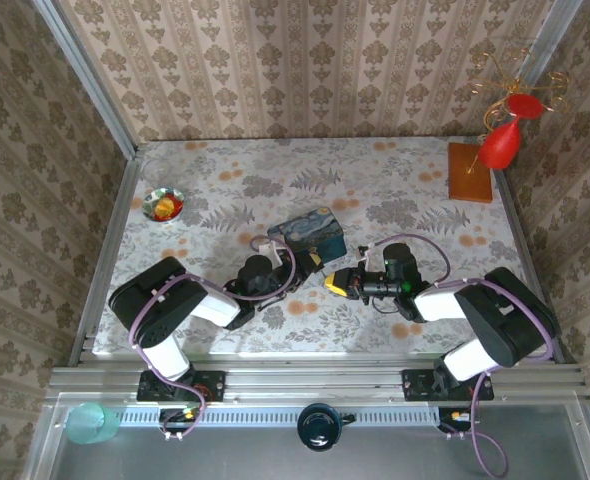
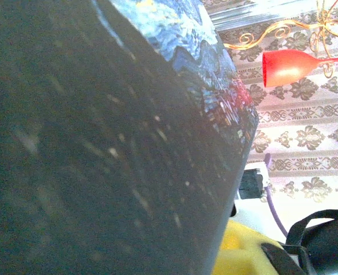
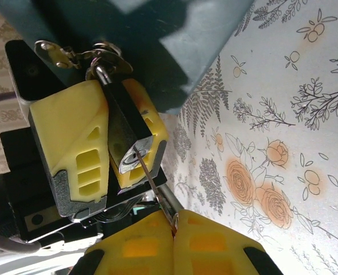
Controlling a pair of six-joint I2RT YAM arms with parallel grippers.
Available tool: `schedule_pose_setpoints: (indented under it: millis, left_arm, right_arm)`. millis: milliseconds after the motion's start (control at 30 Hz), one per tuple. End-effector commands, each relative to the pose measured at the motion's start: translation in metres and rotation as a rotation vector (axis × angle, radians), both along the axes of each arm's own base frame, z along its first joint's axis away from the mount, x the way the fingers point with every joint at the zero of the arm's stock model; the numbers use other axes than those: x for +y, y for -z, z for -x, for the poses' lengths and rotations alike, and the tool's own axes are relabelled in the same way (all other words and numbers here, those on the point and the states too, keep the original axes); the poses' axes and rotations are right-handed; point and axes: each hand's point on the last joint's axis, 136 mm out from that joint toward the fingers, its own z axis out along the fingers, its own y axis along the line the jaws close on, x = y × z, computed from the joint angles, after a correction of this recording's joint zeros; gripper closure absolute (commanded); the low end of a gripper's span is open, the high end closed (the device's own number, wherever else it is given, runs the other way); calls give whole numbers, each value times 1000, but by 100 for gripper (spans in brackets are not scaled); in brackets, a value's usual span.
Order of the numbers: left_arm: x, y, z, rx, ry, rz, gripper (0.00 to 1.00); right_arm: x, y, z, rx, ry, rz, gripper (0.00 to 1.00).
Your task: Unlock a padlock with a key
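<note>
Walls close the table (image 1: 225, 330) in on the left, right and far sides, and a metal rail (image 1: 315, 378) runs along the near edge by the arm bases. All the work sits crowded near the middle, a little toward the near side. The flowered cloth lies open behind the tin (image 1: 313, 232) and out to either side. A small shiny bowl (image 1: 163, 204) sits close to the left edge, well apart from everything else. A wooden block (image 1: 470, 172) sits in the far right corner, with a red ornament (image 1: 501, 144) above it.

From the right wrist camera, the padlock (image 3: 123, 129) hangs by its shackle from the tin's clasp (image 3: 63, 54), off the cloth, just under the tin's corner. The left gripper (image 3: 114, 106) has its yellow fingers pressed on either side of the padlock's body, pinching it. The key (image 3: 154, 189) runs as a thin metal blade from the padlock's bottom face down to the right gripper (image 3: 173, 224). That gripper's two fingers are squeezed together on the key, so its head is hidden but for a speck of orange. How deep the blade tip sits in the lock I cannot tell.

The two grippers face each other tip to tip, with very little room between them.

By my count: two arms, one padlock, one key, one tin, one bowl, one block and one ornament.
</note>
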Motion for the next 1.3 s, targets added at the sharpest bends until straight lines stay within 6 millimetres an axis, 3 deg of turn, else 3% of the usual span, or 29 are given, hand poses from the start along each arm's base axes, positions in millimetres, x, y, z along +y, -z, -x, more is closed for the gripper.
schedule_pose_setpoints:
  millis: [0,867,1267]
  left_arm:
    - [-26,-59,20,-93,120,171,96]
    - [-33,-56,22,-92,151,166,96]
    - [-40,-38,26,-62,158,119,97]
  right_arm:
    - [0,-13,-21,-16,63,-59,100]
    - [-6,-20,-36,-3,117,-140,100]
    - [-16,-26,-46,-59,157,-54,100]
